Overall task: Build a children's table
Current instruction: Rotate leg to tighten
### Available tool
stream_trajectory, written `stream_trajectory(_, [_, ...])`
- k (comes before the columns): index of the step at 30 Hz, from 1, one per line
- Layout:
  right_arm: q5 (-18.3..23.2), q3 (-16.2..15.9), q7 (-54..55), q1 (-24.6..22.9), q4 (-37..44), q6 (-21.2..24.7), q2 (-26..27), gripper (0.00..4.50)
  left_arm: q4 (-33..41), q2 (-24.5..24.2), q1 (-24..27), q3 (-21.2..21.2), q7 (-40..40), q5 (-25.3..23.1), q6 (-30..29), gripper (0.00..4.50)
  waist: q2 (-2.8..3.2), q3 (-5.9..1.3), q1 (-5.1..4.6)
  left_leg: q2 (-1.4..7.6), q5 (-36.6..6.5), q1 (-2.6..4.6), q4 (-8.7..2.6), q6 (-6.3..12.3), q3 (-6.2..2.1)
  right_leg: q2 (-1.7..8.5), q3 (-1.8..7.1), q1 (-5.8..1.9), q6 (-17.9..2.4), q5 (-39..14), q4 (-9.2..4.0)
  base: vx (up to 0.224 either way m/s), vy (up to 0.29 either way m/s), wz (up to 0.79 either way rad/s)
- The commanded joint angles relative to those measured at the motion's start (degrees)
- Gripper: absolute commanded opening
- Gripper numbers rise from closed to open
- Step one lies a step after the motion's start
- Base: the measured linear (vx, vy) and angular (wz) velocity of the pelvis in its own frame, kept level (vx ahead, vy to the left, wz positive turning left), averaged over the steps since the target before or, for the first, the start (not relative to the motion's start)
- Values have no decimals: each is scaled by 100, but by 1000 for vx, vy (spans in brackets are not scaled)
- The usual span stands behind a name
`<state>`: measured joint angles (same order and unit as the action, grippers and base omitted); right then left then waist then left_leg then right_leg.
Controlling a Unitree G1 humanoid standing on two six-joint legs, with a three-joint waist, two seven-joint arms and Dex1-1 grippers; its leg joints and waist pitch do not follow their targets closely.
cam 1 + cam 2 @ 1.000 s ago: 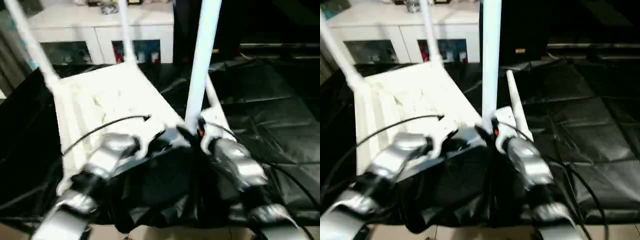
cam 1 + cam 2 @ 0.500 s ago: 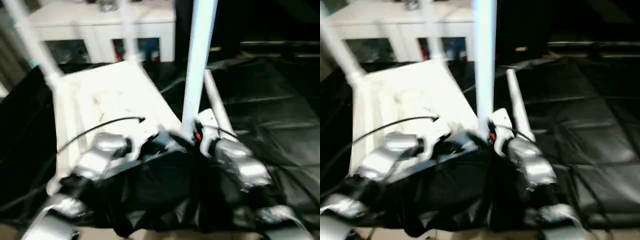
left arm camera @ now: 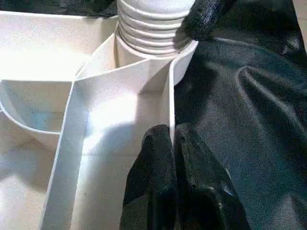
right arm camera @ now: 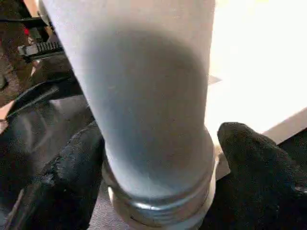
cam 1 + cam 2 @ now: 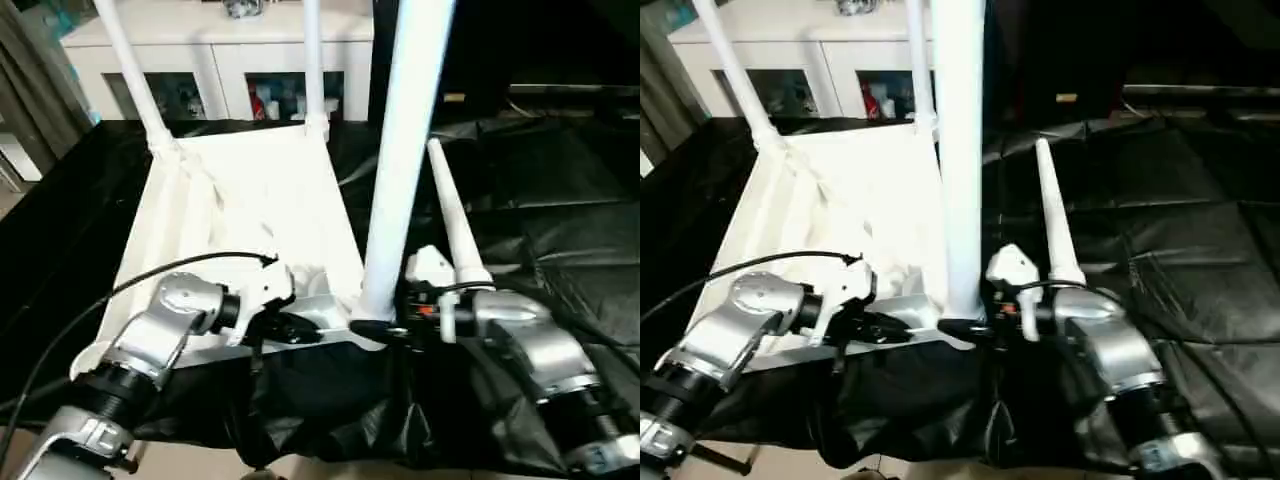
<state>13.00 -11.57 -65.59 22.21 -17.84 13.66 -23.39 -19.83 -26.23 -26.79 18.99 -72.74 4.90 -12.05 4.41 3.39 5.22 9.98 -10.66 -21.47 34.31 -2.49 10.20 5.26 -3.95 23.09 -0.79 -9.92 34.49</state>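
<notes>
While the left hand is clenched on the tabletop rim, the right hand straddles the leg base, grip unconfirmed.

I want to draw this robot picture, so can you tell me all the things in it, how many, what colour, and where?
Tabletop: one, white, lying upside down on the black sheet.
Standing legs: three, white, upright in corner sockets, two at the far corners, one at the near right corner.
Loose leg: one, white, lying on the sheet to the right of the tabletop.
Black sheet: one, black, spread under everything.
Cabinets: white, glass fronts, at the back.
Left gripper: one, black fingers, shut on the tabletop's near edge wall.
Right gripper: one, black fingers, either side of the near leg's base.
</notes>
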Motion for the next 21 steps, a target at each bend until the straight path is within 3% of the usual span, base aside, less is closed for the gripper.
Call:
stream_trajectory(1, [25,3,-69,-2,147,51,-39,347,253,-27,11,37,-226,149,67,0,-65,-411,3,299,-1321,58,-438,246,-101,335,249,-281,-1268,-1488,-394,0,0,0])
stream_trajectory(2, [11,-33,-82,4,79,27,-4,328,267,-17,29,19,-174,145,60,0,-87,-421,6,300,-1191,47,-426,295,-96,330,245,-283,-1305,-1315,-377,0,0,0])
stream_trajectory(7, [31,-57,33,0,26,73,97,302,265,34,43,-10,-24,114,24,0,-67,-425,15,297,-1093,45,-413,351,-92,327,238,-276,-1352,-1206,-364,0,0,0])
stream_trajectory(13, [-287,49,920,3,-338,-14,402,277,-22,321,-137,-52,612,-119,-89,0,-80,-385,-29,277,-1403,53,-448,167,-106,339,241,-264,-1154,-1837,-439,0,0,0])
stream_trajectory(14, [-452,241,1819,68,-692,118,735,276,-331,635,-352,-140,1185,-243,-176,0,-85,-372,-49,265,-1480,60,-456,125,-102,337,244,-259,-1090,-1993,-459,0,0,0])
stream_trajectory(18, [-489,426,2503,134,-943,305,1030,274,-604,914,-573,-187,1648,-345,-244,0,-100,-360,-100,249,-1702,90,-485,-43,-137,348,227,-260,-889,-2489,-514,0,0,0])
stream_trajectory(19, [-528,524,3215,270,-1254,317,1416,274,-994,1317,-890,-256,2253,-407,-353,0,1,-354,-139,237,-1844,95,-485,-70,-134,338,225,-228,-867,-2523,-534,0,0,0])
stream_trajectory(21, [-567,582,3762,412,-1520,270,1733,274,-1301,1632,-1124,-300,2709,-457,-397,0,-56,-367,-177,211,-1973,137,-476,-159,-148,334,203,-237,-854,-2588,-553,0,0,0])
